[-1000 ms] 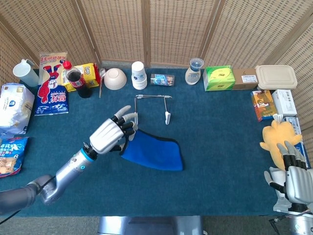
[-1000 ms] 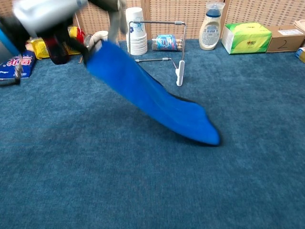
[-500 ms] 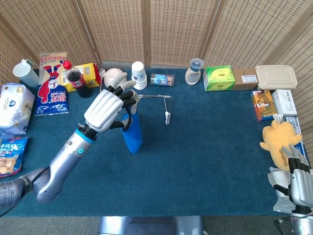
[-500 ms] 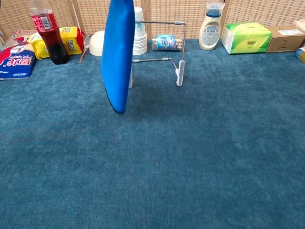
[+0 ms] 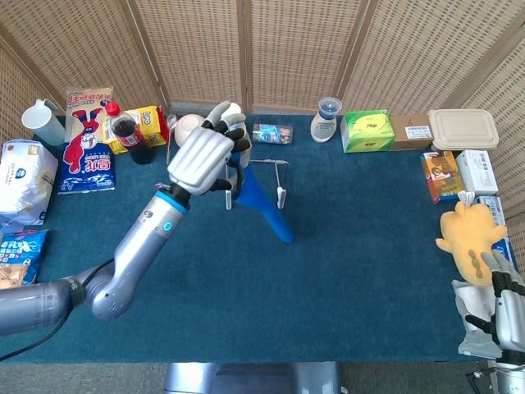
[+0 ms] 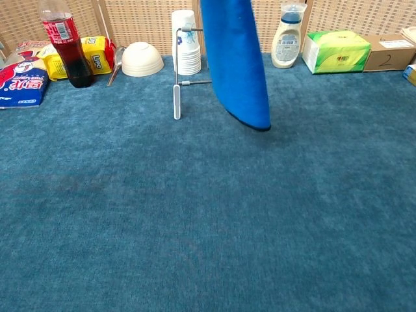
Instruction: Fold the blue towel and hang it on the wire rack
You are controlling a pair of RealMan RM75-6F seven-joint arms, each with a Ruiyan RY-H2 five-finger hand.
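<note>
The folded blue towel (image 5: pixel 267 205) hangs in the air from my left hand (image 5: pixel 207 158), which grips its top end above the wire rack (image 5: pixel 279 194). In the chest view the towel (image 6: pixel 237 65) dangles in front of the rack (image 6: pixel 176 91), covering its right side, with its lower tip just above the carpet. My left hand itself is out of the chest view. My right hand (image 5: pixel 507 304) hovers at the bottom right corner of the head view; how its fingers stand is unclear.
Along the back stand a cola bottle (image 6: pixel 62 45), a white bowl (image 6: pixel 142 60), a stack of paper cups (image 6: pixel 184 45), a white bottle (image 6: pixel 286 36) and a green tissue box (image 6: pixel 335 51). Snack bags (image 5: pixel 86 148) lie far left, boxes and a yellow plush toy (image 5: pixel 467 234) far right.
My left hand lifted the towel off the table and carried it back and to the right, from beside the rack's left post to over the rack. The right hand sank slightly.
</note>
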